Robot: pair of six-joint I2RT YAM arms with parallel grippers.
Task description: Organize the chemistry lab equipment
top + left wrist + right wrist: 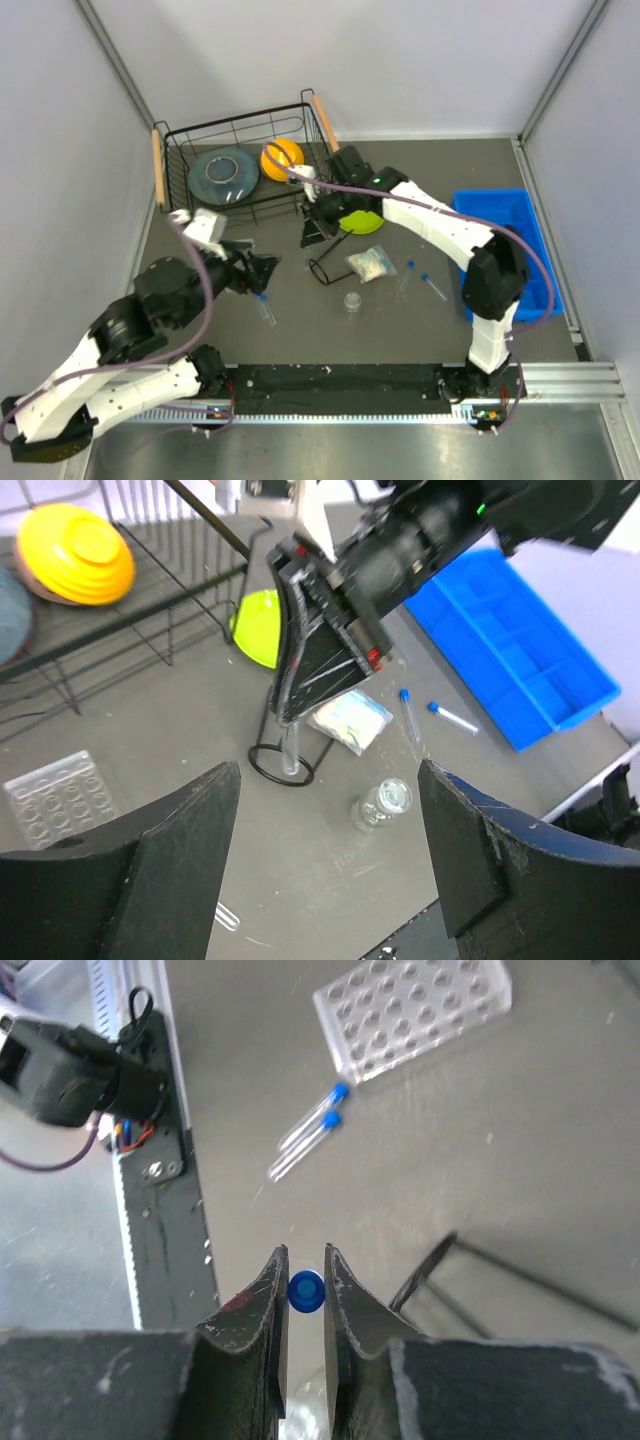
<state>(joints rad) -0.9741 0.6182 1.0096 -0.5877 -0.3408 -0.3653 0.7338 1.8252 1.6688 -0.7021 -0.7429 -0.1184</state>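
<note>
We see a matt dark-grey table (300,322), a black wire basket (232,117) with pale wooden handles (158,155), a glossy blue plastic tray (470,620), a clear plastic tube rack (415,1010), a smooth blue-capped test tube (305,1292), and scuffed matt-black fingers (255,1330) on the right gripper (304,1260).

Dark grey table (400,320) carries a black wire basket (236,116) at far left, a lime-green plate (362,222), a black wire stand, a crinkly packet (371,264), a round dish (352,301), two blue-capped tubes (408,272), a blue tray (520,215) at right, and a clear tube rack (415,1010) beside another pair of tubes (310,1135).
</note>
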